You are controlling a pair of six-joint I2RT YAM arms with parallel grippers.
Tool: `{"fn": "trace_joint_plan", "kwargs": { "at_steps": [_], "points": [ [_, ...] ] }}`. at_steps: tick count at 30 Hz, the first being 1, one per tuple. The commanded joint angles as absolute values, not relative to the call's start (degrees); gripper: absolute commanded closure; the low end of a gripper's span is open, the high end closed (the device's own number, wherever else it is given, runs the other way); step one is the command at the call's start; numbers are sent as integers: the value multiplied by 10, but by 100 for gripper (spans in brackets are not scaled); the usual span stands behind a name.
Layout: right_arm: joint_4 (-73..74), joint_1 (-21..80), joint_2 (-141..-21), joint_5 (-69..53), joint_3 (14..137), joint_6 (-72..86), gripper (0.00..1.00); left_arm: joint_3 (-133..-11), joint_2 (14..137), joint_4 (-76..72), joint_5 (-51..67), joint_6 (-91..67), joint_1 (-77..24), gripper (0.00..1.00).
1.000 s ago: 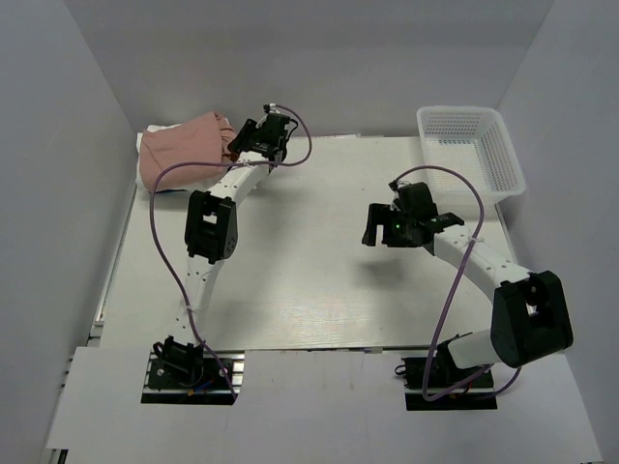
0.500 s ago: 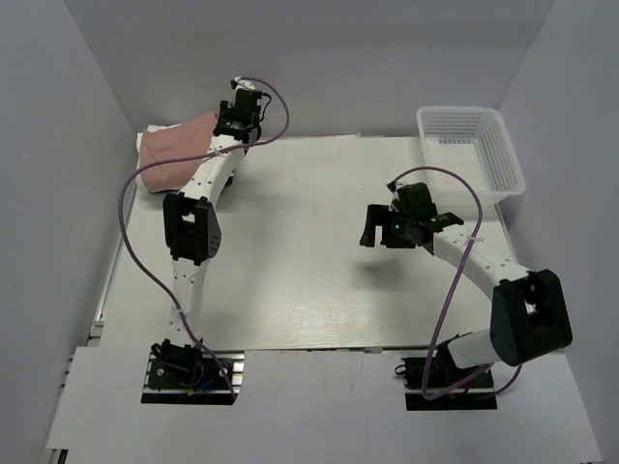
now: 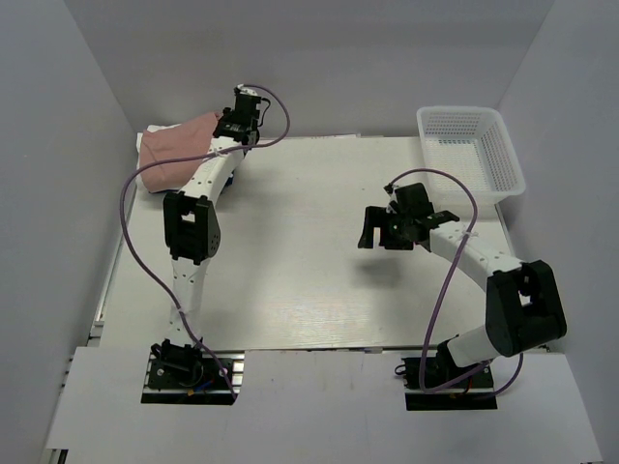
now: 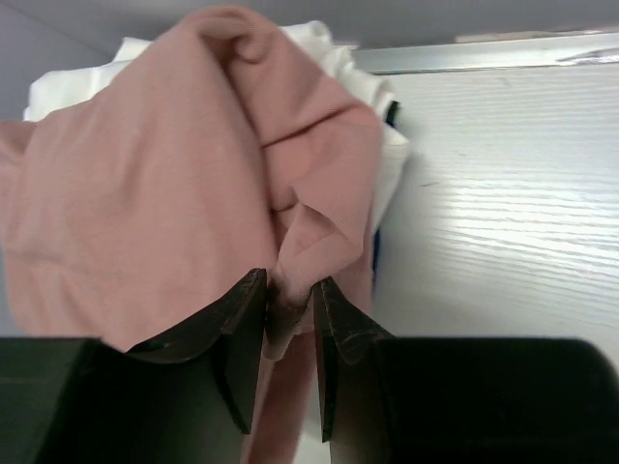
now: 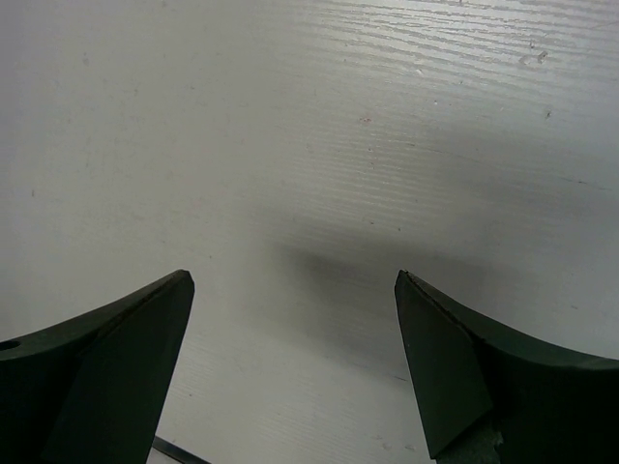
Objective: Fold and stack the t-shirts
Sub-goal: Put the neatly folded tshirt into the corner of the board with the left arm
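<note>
The dusty pink t-shirt (image 3: 179,145) lies bunched in the far left corner of the table, on top of white shirts (image 4: 338,58) that peek out beneath it. In the left wrist view the pink t-shirt (image 4: 164,184) fills the left half. My left gripper (image 4: 288,290) is shut on a fold of the pink shirt's edge; it also shows in the top view (image 3: 224,129). My right gripper (image 5: 294,280) is open and empty, hovering over bare table; in the top view it is right of centre (image 3: 372,232). The shirt's print is hidden.
A white plastic mesh basket (image 3: 471,150) stands at the far right of the table. The white table top (image 3: 290,251) stretches between the arms. Grey walls close in the left, back and right sides.
My left arm stayed at the pink shirt's right edge and its jaws closed on a fold. My right gripper barely moved and stayed open.
</note>
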State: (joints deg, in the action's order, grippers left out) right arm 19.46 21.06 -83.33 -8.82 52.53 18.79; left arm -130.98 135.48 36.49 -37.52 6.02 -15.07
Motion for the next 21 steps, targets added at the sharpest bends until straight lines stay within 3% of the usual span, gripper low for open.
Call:
{"fn": "trace_joint_plan", "kwargs": {
  "at_steps": [1, 21],
  "points": [
    [188, 208, -834, -102, 545, 179, 9, -1324, 1324, 361, -325, 47, -160, 63],
    [196, 205, -842, -110, 552, 173, 9, -1325, 1386, 363, -466, 53, -145, 63]
  ]
}}
